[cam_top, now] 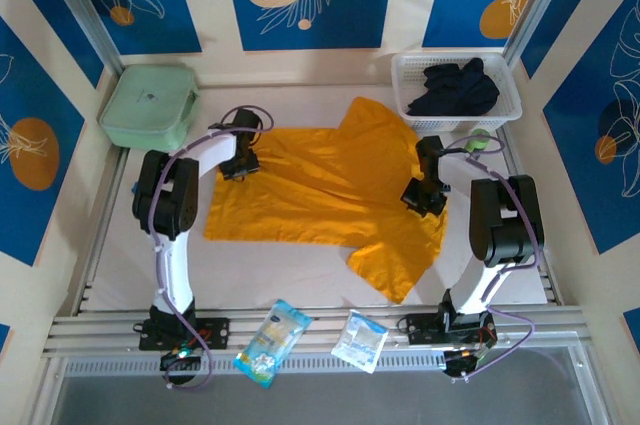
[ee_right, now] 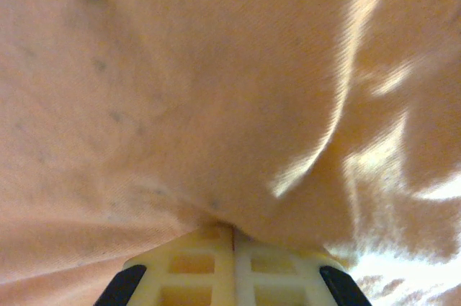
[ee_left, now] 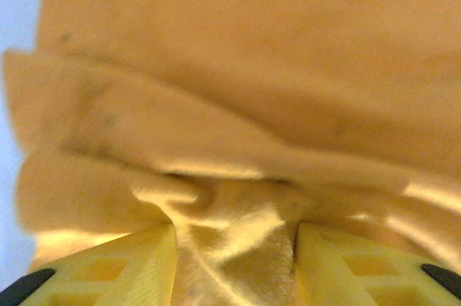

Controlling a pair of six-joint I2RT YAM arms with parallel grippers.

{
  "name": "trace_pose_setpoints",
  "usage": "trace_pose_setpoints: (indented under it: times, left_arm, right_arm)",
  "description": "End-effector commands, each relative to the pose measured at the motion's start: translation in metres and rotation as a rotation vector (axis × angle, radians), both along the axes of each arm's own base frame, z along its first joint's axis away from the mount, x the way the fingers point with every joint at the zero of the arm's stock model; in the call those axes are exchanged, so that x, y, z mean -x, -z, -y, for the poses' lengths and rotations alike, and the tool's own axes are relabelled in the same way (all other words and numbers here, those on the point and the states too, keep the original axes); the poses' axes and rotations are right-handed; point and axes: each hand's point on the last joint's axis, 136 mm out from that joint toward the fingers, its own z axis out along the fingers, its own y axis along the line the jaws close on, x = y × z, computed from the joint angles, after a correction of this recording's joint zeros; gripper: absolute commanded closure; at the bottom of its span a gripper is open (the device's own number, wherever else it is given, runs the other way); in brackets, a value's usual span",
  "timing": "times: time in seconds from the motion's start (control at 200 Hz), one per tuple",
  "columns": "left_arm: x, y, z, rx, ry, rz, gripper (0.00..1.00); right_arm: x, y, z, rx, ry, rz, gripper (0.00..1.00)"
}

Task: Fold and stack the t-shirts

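Early in a fold of the bright orange-yellow cloth t-shirt (cam_top: 330, 185), lying mostly flat mid white surface (cam_top: 280, 270). Left fingers (ee_left: 122, 266) spread astride a bunched ridge near its far-left corner; right fingers (ee_right: 198, 263) pressed together, pinching fabric at its right side. Next, probably: open left wider, then open right to release the fabric.

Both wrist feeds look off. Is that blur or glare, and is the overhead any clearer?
Left wrist: soft focus, the t-shirt is blurred, with bright glints on the cloth bunched at the left pincer. Right wrist: a washed-out pinkish cast, with blown highlights to the right of the right pincer. Top external: evenly lit and sharp.
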Motion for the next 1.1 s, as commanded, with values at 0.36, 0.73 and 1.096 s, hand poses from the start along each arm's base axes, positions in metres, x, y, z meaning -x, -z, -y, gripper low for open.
trace_pose_setpoints:
  times: [0.36, 0.73, 1.096]
  left_arm:
    - [0.069, -0.023, -0.058, -0.133, -0.054, -0.084, 0.48]
    - [0.033, -0.108, -0.042, -0.095, 0.007, 0.063, 0.27]
    - [0.01, -0.051, 0.04, 0.035, 0.176, -0.033, 0.36]
  right_arm:
    - [0.036, -0.014, -0.067, -0.014, -0.21, -0.077, 0.99]
    - [-0.119, -0.116, -0.079, 0.042, -0.441, 0.266, 0.95]
    - [-0.256, -0.075, -0.105, 0.089, -0.596, 0.379, 1.0]
